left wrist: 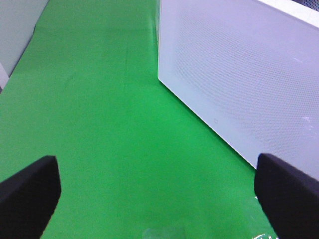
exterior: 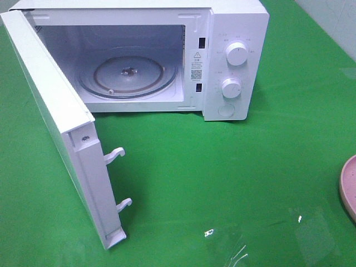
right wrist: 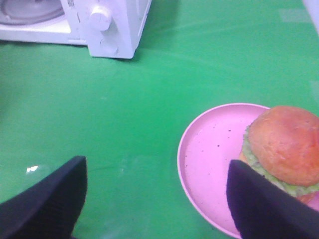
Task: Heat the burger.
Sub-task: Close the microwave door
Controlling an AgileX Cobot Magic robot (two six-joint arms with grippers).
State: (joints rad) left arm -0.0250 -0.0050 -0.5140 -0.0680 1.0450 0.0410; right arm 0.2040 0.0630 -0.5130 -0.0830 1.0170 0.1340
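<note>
In the right wrist view the burger (right wrist: 285,149), a brown bun over green lettuce, sits on a speckled pink plate (right wrist: 209,154). My right gripper (right wrist: 154,199) hovers open above the green cloth, one dark finger (right wrist: 264,206) overlapping the plate's near rim beside the burger. The left gripper (left wrist: 159,194) is open too, holding nothing, low over the cloth beside the outer face of the microwave door (left wrist: 239,74). From the high camera neither gripper shows; only the plate's edge (exterior: 349,186) appears at the right border, and the burger is out of that view.
The white microwave (exterior: 233,61) stands at the back with its door (exterior: 55,122) swung wide toward the front left. Its glass turntable (exterior: 129,73) is bare. Two latch hooks (exterior: 115,156) stick out of the door's edge. Green cloth covers the table.
</note>
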